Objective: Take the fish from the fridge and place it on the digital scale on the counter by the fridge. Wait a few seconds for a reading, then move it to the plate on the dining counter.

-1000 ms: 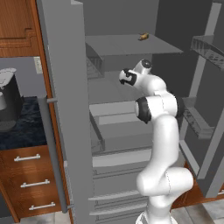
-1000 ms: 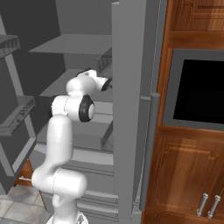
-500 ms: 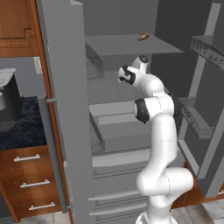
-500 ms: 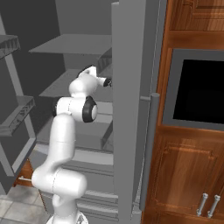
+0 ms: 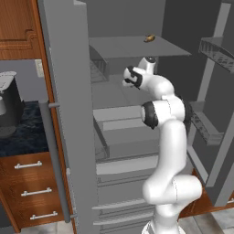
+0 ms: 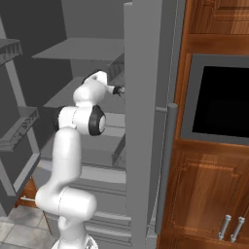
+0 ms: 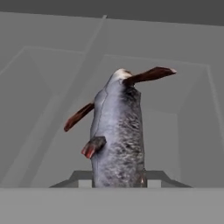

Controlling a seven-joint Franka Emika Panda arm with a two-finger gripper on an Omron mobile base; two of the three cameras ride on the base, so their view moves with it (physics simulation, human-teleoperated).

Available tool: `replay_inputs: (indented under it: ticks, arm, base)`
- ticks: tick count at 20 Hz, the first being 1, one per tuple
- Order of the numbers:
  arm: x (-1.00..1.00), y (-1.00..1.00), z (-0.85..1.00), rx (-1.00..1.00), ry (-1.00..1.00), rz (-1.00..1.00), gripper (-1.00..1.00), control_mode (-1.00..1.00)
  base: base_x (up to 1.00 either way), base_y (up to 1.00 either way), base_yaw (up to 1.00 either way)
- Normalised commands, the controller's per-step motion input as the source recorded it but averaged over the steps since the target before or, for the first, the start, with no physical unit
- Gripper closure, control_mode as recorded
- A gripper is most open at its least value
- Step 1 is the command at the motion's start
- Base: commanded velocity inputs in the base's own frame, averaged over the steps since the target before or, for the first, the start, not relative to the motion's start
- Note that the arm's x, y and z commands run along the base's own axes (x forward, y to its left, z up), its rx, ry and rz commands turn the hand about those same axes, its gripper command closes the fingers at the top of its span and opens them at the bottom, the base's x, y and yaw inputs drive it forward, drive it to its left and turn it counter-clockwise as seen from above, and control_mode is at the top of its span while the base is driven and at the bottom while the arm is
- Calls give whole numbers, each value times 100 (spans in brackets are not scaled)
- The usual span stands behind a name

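Your gripper sits at the end of the white arm, raised inside the open fridge at the height of the middle shelf. In the hand view a grey, scaly fish with dark red fins rises from the bottom edge, exactly where the finger tips would show, so it appears to be held; the tips themselves are hidden, and you cannot tell for certain how they stand. In the left base view the hand is a dark cluster pointing left toward the open door, with a small brownish item resting on the top shelf above and behind it. In the right base view the gripper pokes out just beside the edge of the grey fridge door, which hides whatever it carries. To the left of the fridge you see the counter with its dark marbled top and wood drawers, and a black coffee machine standing on it. A black microwave is set into the wood cabinets on the right.
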Motion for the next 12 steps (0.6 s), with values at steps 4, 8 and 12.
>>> replay_inputs:
  ticks: [4, 8, 12]
  arm:
    - [-100, 17, -7, 0, -15, 0, 100, -100]
    - [-100, 11, 0, 0, -9, 0, 100, -100]
    - [-100, 15, 0, 0, -22, 0, 100, -100]
  base:
    - [0, 0, 0]
    - [0, 0, 0]
    - [0, 0, 0]
